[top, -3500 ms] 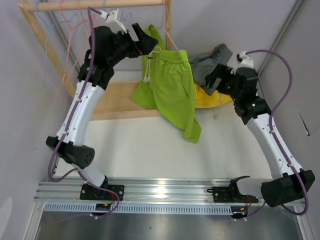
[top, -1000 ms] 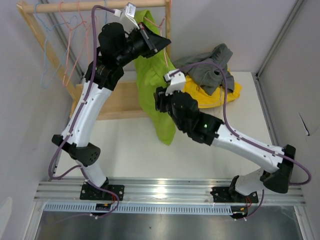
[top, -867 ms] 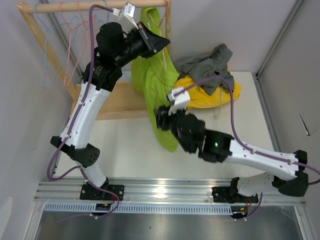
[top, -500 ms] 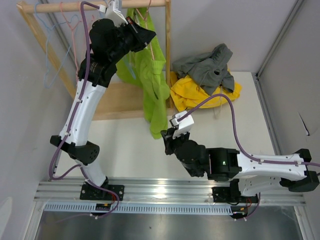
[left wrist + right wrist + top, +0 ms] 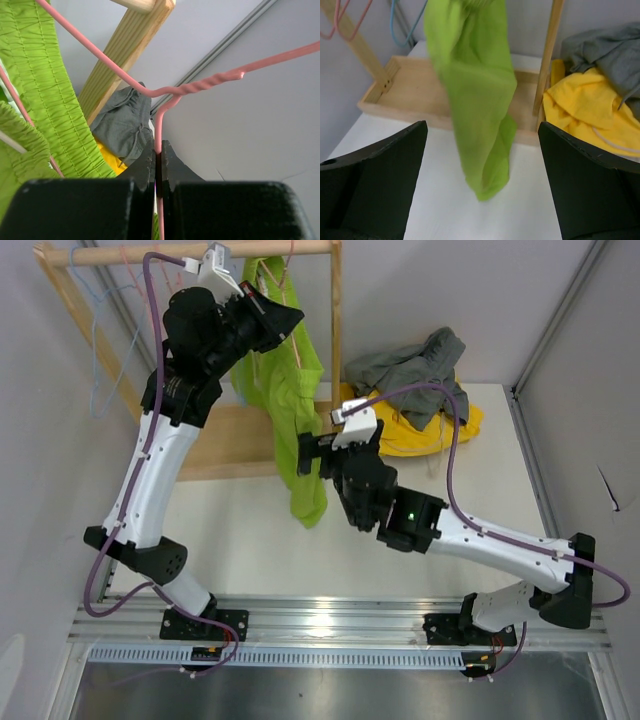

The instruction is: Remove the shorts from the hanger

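The lime green shorts hang long and narrow from a pink hanger held up by the wooden rod. My left gripper is shut on one of the hanger's sloping arms, just below its twisted neck. In the left wrist view the shorts' gathered waistband drapes over the hanger arm. My right gripper faces the lower half of the green shorts, its jaws wide open with the cloth hanging beyond them and nothing between them. From above, that right gripper sits right beside the hanging cloth.
A wooden rack with a top rod, post and base tray stands at the back left. Empty blue and pink hangers hang on it. Grey shorts lie on yellow shorts at the back right.
My right gripper went from partly closed to wide open and the arm swung back up beside the shorts. The left arm lifted the hanger up and leftwards, so the shorts hang straighter.
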`<state>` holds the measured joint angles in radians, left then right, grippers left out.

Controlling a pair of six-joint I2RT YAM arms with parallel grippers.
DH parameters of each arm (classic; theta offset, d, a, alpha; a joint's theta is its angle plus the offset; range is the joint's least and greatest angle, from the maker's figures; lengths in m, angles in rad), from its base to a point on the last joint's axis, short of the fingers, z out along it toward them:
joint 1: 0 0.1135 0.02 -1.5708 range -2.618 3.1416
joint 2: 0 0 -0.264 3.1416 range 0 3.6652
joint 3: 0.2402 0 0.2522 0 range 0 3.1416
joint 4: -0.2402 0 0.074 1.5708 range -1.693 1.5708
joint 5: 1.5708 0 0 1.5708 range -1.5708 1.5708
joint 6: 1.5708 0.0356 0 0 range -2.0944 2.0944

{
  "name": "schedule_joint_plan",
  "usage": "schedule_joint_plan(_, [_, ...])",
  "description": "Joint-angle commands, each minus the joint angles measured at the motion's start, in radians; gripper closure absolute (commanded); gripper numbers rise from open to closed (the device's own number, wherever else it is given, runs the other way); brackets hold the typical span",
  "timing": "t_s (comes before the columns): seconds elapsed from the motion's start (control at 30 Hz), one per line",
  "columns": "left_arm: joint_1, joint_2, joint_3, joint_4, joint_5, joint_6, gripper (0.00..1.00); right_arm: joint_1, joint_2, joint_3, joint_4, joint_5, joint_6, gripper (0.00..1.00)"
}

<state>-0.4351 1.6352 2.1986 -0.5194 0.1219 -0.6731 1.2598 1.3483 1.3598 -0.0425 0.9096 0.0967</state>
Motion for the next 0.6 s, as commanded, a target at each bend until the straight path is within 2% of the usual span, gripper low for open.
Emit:
schedule_joint_plan(0.0, [0.007,-0.075,0.015,0.145,0.048,0.0,1.0,-0.074,0.055,0.061,0.162,-0.083,-0.071,0.01])
schedule_joint_plan(0.07, [0.007,-0.081,0.016,0.147,0.05,-0.008,1.0,-0.129,0.09,0.084,0.196,-0.12,-0.057,0.05])
schedule_joint_plan(0.1, [0.007,-0.084,0.016,0.148,0.051,-0.009,1.0,-0.144,0.125,0.096,0.197,-0.13,-0.049,0.12])
schedule_joint_plan(0.17, [0.007,-0.089,0.021,0.151,0.05,-0.006,1.0,-0.166,0.155,0.128,0.193,-0.144,-0.017,0.32])
schedule_joint_plan(0.2, [0.007,-0.087,0.023,0.148,0.048,-0.002,1.0,-0.169,0.172,0.133,0.191,-0.147,-0.009,0.53])
schedule_joint_plan(0.3, [0.01,-0.071,0.072,0.118,0.047,0.016,1.0,-0.149,0.172,0.128,0.159,-0.138,0.037,0.7])
schedule_joint_plan(0.47, [0.028,-0.041,0.139,0.085,0.048,0.026,1.0,-0.054,0.105,0.021,0.134,-0.075,0.1,0.77])
schedule_joint_plan(0.57, [0.038,-0.047,0.116,0.094,0.05,0.023,1.0,-0.022,0.068,-0.016,0.124,-0.054,0.13,0.75])
